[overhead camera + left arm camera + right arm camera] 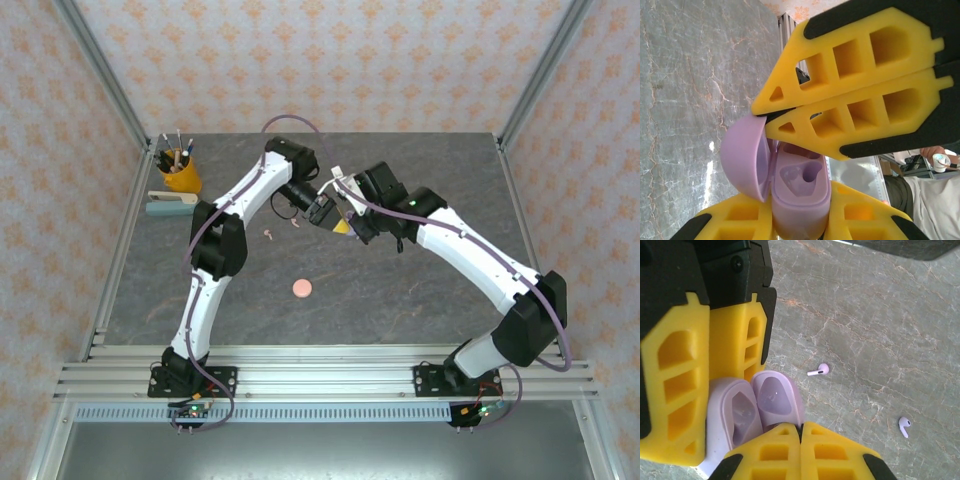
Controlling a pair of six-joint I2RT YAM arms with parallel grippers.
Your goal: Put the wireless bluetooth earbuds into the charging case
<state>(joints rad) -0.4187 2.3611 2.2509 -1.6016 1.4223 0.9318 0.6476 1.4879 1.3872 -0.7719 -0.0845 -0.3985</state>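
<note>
We found the right pincer [762, 112] with its yellow, cut-out-patterned fingers closed tip to tip, apparently nipping the rim of the domed lid [742, 150] of the glossy lilac plastic clamshell charging case [800, 200]. The left pincer [722, 410] was clamped on the case body, which appeared raised off the desk. Both moulded wells were empty. On the grey marble-patterned desk [880, 315] lay two tiny pale lilac stemmed earbuds: the nearer earbud [818, 371] close to the case, the farther earbud [904, 426] well apart. A flat round pink disc [301, 289] lay nearer the arm bases. We judged the earbuds very light, rigid and slippery, likely to squirt from a hard pinch. They were best taken across the bulb, with the stem free to enter its well.
</note>
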